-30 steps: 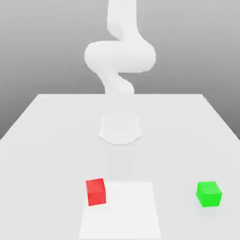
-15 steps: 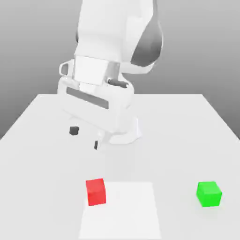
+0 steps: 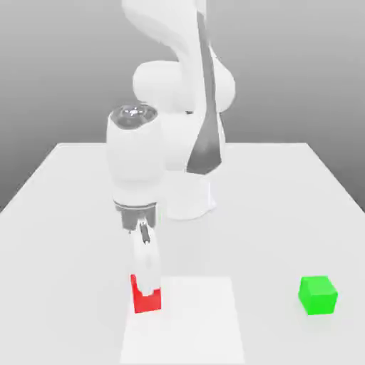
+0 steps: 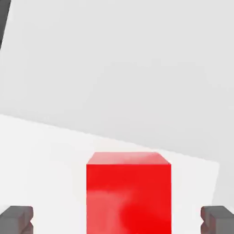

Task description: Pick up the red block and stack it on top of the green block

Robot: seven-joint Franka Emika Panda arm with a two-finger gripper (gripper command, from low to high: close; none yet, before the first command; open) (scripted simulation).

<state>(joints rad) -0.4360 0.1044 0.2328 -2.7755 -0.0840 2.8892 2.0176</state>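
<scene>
The red block lies on the white table near the front, toward the exterior view's left. My gripper hangs straight down over it, its tips reaching the block's top. In the hand view the red block sits between the two dark fingertips, with a wide gap on each side, so the gripper is open and holds nothing. The green block rests alone at the exterior view's right, well away from the gripper.
A paler square patch marks the table's front middle, and the red block sits on its left edge. The arm's round base stands behind it at the table's centre.
The arm has swung forward and lowered, bringing the open gripper from above the table's middle down onto the red block. Neither block has moved.
</scene>
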